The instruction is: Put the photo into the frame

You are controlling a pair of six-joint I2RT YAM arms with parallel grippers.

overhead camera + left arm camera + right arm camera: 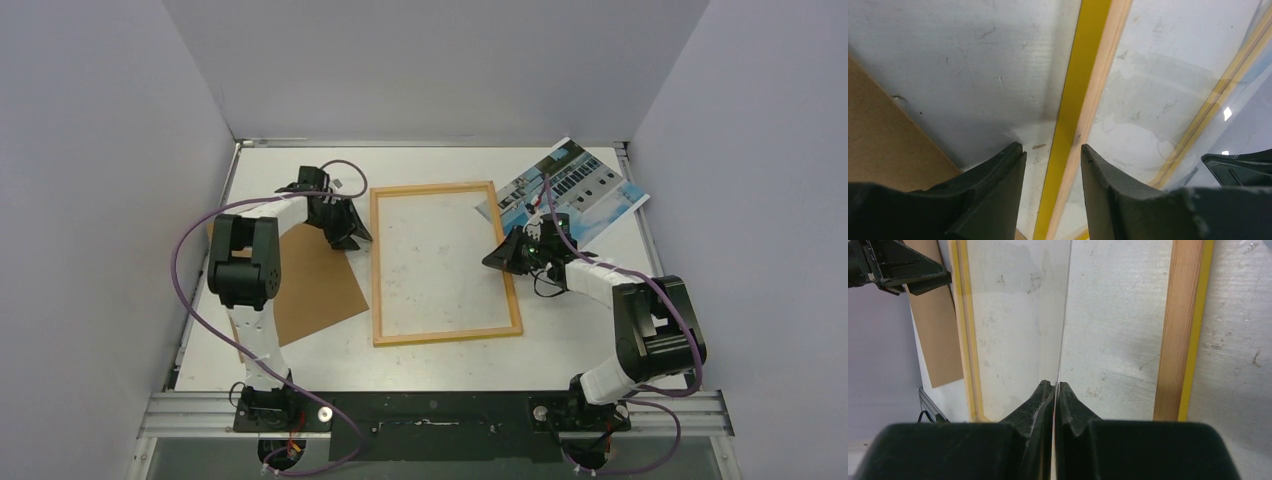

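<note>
Half-parted left jaws straddle the frame (1075, 100); right jaws pinch a near-invisible pane (1018, 330), perhaps glass.

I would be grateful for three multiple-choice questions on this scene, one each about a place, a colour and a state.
1. Where does the photo lie relative to the frame?
A. Inside it
B. Outside it, off its far right corner
C. Under it

2. What colour is the board left of the frame?
A. Green
B. Brown
C. Black

3. How is the right gripper?
A. Wide open
B. Shut on the photo
C. Shut on a clear pane

Answers:
1 B: the top view shows it beyond the frame's right rail.
2 B: it is plain brown.
3 C: the fingers pinch the pane's thin edge.
</note>
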